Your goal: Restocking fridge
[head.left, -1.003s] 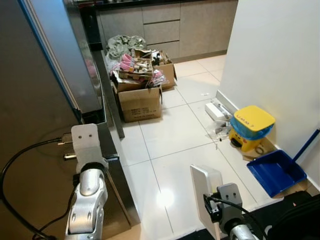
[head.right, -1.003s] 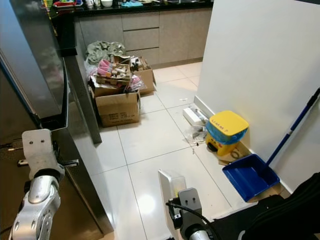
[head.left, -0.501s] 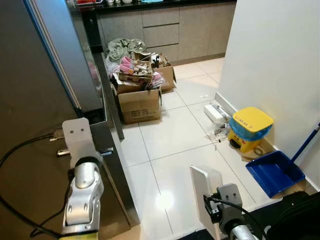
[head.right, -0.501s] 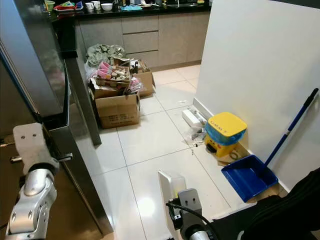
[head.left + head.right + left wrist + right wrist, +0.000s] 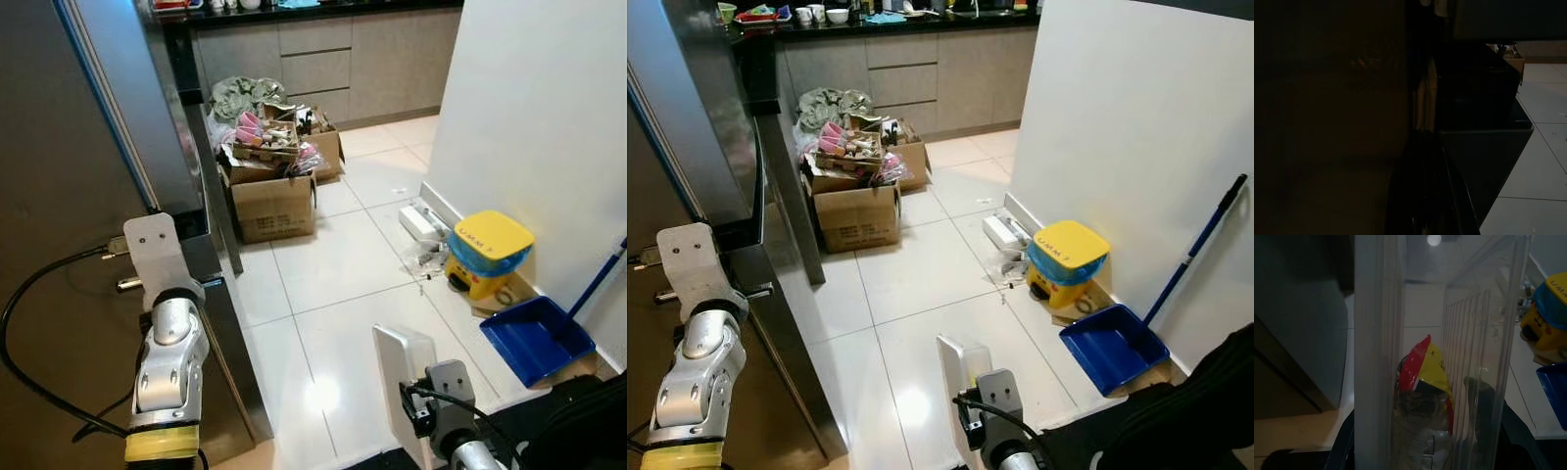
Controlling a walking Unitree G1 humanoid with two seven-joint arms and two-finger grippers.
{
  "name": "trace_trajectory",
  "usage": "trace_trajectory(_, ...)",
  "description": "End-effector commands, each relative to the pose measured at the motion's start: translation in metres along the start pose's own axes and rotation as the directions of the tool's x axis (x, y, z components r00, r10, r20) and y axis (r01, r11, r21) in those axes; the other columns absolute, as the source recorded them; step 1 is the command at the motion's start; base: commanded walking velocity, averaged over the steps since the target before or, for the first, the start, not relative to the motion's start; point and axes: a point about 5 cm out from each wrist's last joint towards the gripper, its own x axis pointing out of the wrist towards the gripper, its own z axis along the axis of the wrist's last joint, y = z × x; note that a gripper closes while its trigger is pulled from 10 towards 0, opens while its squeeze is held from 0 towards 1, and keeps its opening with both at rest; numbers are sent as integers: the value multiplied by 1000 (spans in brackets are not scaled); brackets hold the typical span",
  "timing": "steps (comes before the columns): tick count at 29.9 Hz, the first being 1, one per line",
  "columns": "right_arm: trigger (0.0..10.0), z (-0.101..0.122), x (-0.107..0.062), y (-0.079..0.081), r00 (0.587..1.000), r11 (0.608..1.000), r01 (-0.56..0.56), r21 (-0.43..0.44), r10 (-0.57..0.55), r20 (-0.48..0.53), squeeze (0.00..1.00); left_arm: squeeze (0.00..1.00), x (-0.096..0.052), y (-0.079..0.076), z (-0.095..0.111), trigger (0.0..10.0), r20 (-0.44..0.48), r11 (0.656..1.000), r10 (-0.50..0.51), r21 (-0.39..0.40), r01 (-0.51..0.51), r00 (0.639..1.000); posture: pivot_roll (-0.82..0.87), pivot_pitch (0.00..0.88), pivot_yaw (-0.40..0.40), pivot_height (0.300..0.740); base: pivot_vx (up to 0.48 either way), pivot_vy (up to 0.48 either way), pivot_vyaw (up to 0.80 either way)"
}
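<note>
The clear plastic fridge bin (image 5: 1449, 357) stands upright, long axis vertical, at the near right, held up by the right gripper (image 5: 1415, 465), whose fingers clamp its lower part. Inside it stands a red and yellow snack packet (image 5: 1422, 396), its crimped top pointing up. In the head views the bin shows as a white panel (image 5: 400, 387), placed just as it was a second ago. The left arm (image 5: 167, 362) has shifted slightly against the dark fridge door (image 5: 59, 245); whether the left gripper (image 5: 1422, 196) is parted or closed I cannot tell. On the right floor sit a yellow and blue bin (image 5: 487, 252) and a blue dustpan (image 5: 534, 338); far off, cardboard boxes of clutter (image 5: 274, 166).
</note>
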Motion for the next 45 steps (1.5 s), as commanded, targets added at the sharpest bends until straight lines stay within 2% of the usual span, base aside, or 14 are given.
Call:
trace_trajectory(1, 10000, 1, 0, 2, 1000, 1000, -4, 1, 4, 6, 0, 1000, 4, 1, 15, 10000, 73, 1000, -14, -1, 15, 997, -82, 90, 41, 736, 0, 0, 0)
trace_trajectory(13, 10000, 1, 0, 2, 1000, 1000, -5, 2, 5, 3, 0, 1000, 4, -13, 4, 10000, 42, 997, -71, -2, 71, 997, -84, 96, 38, 736, 0, 0, 0)
trace_trajectory(18, 10000, 0, 0, 2, 1000, 1000, -8, 2, 8, 2, 0, 1000, 8, -40, -6, 10000, -10, 992, -125, -8, 125, 992, -84, 97, 38, 736, 0, 0, 0)
trace_trajectory(19, 10000, 1, 0, 3, 1000, 1000, -8, 3, 8, 4, 0, 698, 8, -56, -8, 10000, -25, 983, -182, -27, 181, 983, -88, 95, 39, 736, 0, 0, 0)
trace_trajectory(20, 10000, 2, 1, 4, 1000, 1000, -8, 3, 8, 7, 0, 0, 4, -86, -10, 10000, -43, 957, -287, -55, 284, 957, -92, 95, 42, 736, 0, 0, 0)
trace_trajectory(25, 10000, 3, 1, 5, 1000, 1000, -8, 5, 8, 10, 0, 0, 0, -110, -9, 10000, -48, 929, -369, -61, 366, 928, -97, 95, 45, 736, 0, 0, 0)
trace_trajectory(27, 10000, 3, 1, 6, 1000, 1000, -5, 7, 5, 11, 0, 0, -8, -141, -3, 10000, -40, 884, -464, -79, 460, 885, -104, 99, 52, 736, 0, 0, 0)
trace_trajectory(29, 10000, 1, -1, 5, 1000, 1000, -2, 7, 2, 8, 0, 0, -28, -181, 9, 10000, -13, 768, -630, -154, 622, 776, -105, 102, 52, 736, 0, 0, 0)
trace_trajectory(31, 10000, 1, -1, 5, 1000, 1000, -2, 7, 2, 7, 0, 0, -34, -191, 13, 10000, 4, 727, -673, -175, 663, 739, -105, 102, 52, 736, 0, 0, 0)
trace_trajectory(33, 10000, 1, -2, 5, 1000, 1000, 5, 11, -5, 8, 0, 0, -53, -210, 29, 10000, 75, 569, -796, -248, 784, 601, -113, 107, 56, 736, 0, 0, 0)
trace_trajectory(34, 10000, 1, -2, 5, 1000, 1000, 8, 13, -8, 8, 0, 0, -59, -213, 33, 10000, 98, 517, -826, -258, 816, 554, -113, 107, 56, 736, 0, 0, 0)
trace_trajectory(35, 10000, 1, -2, 5, 1000, 1000, 10, 14, -10, 8, 0, 0, -60, -211, 33, 10000, 103, 508, -834, -242, 827, 543, -113, 107, 56, 736, 0, 0, 0)
trace_trajectory(39, 10000, -1, -3, 6, 1000, 1000, 9, 16, -10, 4, 0, 0, -53, -198, 23, 10000, 77, 556, -811, -209, 805, 580, -104, 109, 54, 736, 0, 0, 0)
trace_trajectory(45, 10000, 10, 3, 6, 999, 1000, -6, 9, 5, 40, 0, 0, -31, -126, -21, 10000, -45, 738, -675, -78, 671, 737, -82, 113, 48, 736, 0, 0, 0)
